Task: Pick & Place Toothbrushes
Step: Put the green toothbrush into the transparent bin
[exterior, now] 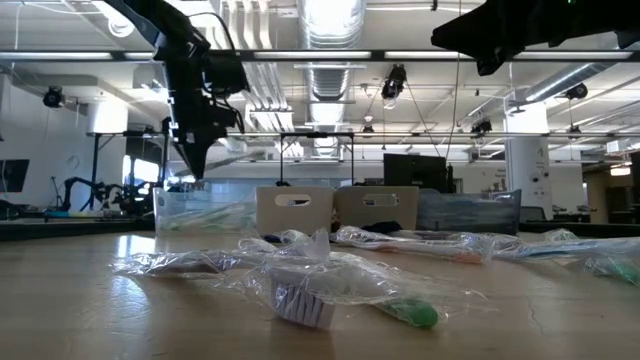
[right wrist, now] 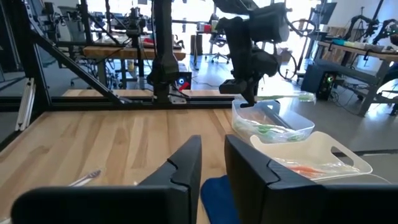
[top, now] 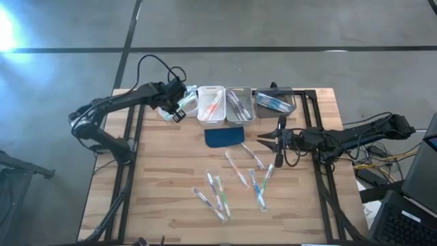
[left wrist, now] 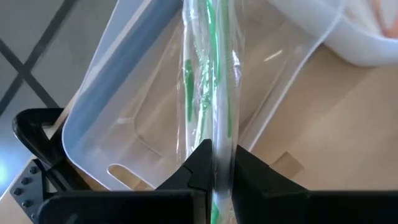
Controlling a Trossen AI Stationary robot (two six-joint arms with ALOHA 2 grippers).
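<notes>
A robotics lab or industrial workshop, open-plan. Overhead in the low view: exposed ceiling ducts (exterior: 335, 75), pipes, hanging cables and strip lights (exterior: 330, 15). Polished grey concrete floor (top: 273, 27), crossed by dark lines. A butcher-block wooden bench (top: 171, 198) framed by black metal rails (top: 130, 171), carrying two dark robot arms. Farther back, through the right wrist view: more wooden worktables (right wrist: 118, 53) on black frames, office chairs, what may be a bicycle (right wrist: 305, 25) near the windows, though too distant to be sure. Monitors (exterior: 415, 170) and further test rigs along the far side. Bundled cables (top: 372, 160) and a computer case at the bench's right edge.
</notes>
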